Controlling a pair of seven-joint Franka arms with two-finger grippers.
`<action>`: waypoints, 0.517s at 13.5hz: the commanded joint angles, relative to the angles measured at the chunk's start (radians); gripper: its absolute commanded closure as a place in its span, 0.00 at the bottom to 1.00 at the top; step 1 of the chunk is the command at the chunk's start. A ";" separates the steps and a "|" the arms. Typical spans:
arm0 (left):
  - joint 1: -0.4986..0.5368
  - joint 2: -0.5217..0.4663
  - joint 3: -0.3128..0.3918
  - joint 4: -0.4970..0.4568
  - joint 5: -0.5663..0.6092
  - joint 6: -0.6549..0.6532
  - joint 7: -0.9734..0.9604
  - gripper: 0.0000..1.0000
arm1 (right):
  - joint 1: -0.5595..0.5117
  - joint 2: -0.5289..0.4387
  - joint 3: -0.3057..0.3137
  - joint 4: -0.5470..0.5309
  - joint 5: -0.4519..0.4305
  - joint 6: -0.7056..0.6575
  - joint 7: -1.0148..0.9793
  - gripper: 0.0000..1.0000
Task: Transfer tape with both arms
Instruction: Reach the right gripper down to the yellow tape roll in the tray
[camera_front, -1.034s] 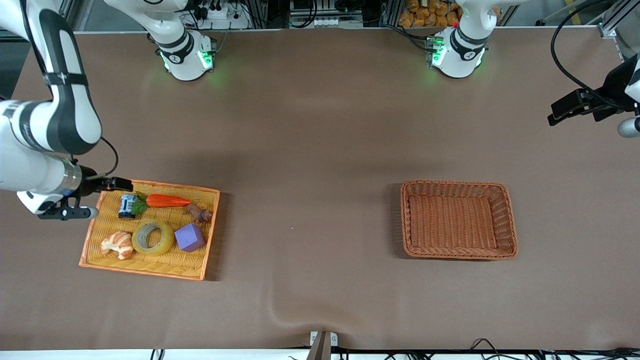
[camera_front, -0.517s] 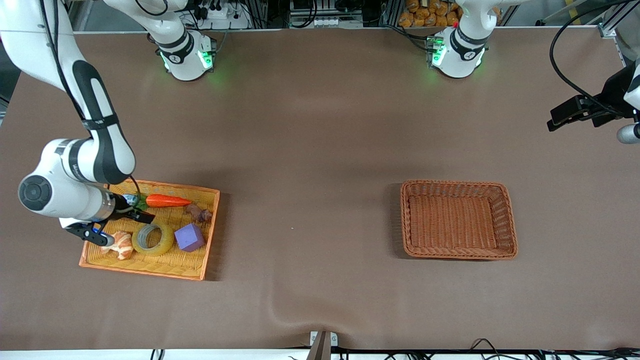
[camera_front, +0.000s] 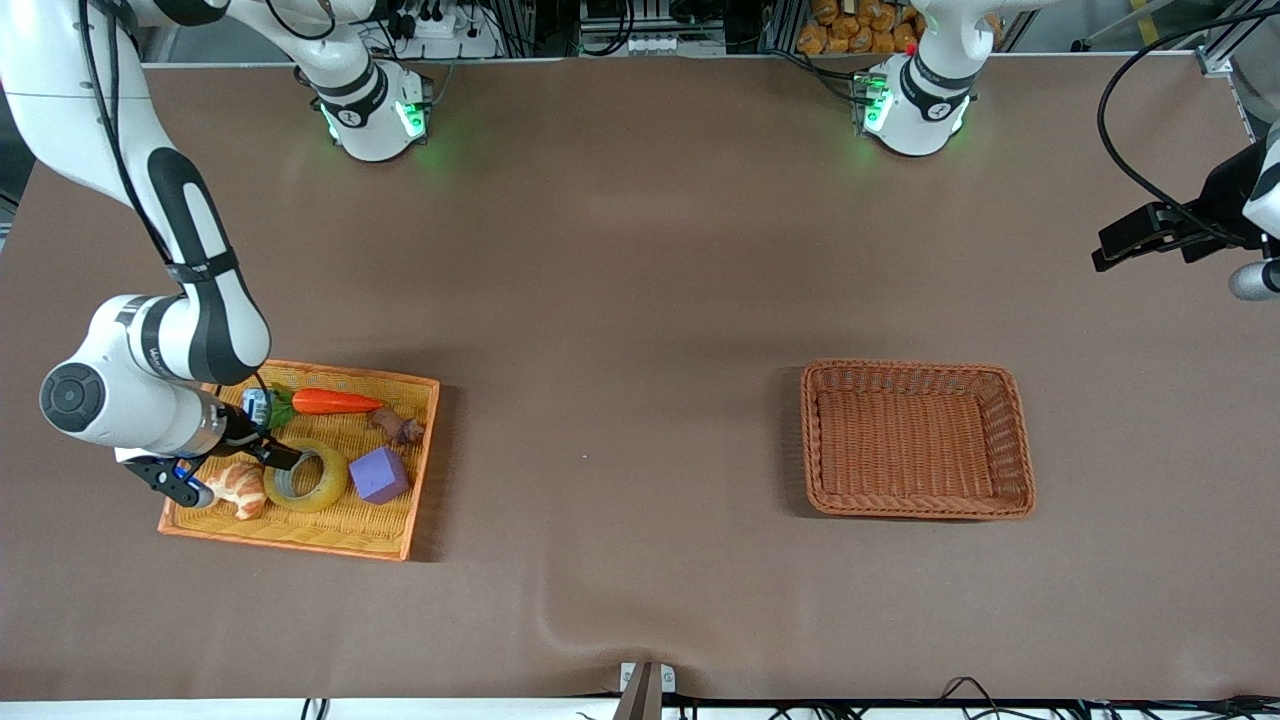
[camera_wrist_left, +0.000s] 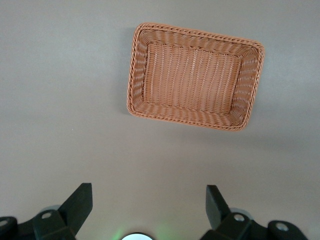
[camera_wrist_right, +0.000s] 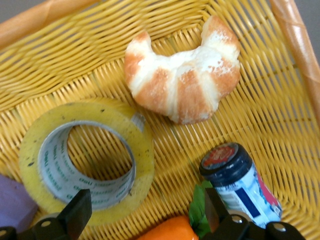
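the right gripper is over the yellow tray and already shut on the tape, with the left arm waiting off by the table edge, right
Not quite: the right gripper is over the yellow tray, but it is open and holds nothing. The right wrist view shows the tape lying flat in the tray, mostly under and beyond the left-hand finger. The left gripper does wait at the table edge.

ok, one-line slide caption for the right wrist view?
Open right claw over the yellow tray, above the tape, croissant beside it.

Small can (camera_front: 256, 405) partly hidden under right arm in front view. Purple cube (camera_wrist_right: 12, 206) and carrot (camera_wrist_right: 167, 230) cut off at right wrist view's edge. Left claw (camera_front: 1165, 232) partly out of frame.
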 joint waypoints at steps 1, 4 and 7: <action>0.007 0.009 0.001 0.000 -0.024 0.014 0.025 0.00 | -0.015 0.041 0.010 0.019 0.011 0.050 0.018 0.00; 0.006 0.016 0.001 -0.008 -0.018 0.015 0.023 0.00 | -0.007 0.047 0.010 -0.005 0.010 0.091 0.016 0.01; 0.006 0.017 0.001 -0.008 -0.018 0.018 0.025 0.00 | 0.002 0.047 0.010 -0.047 0.010 0.170 0.051 1.00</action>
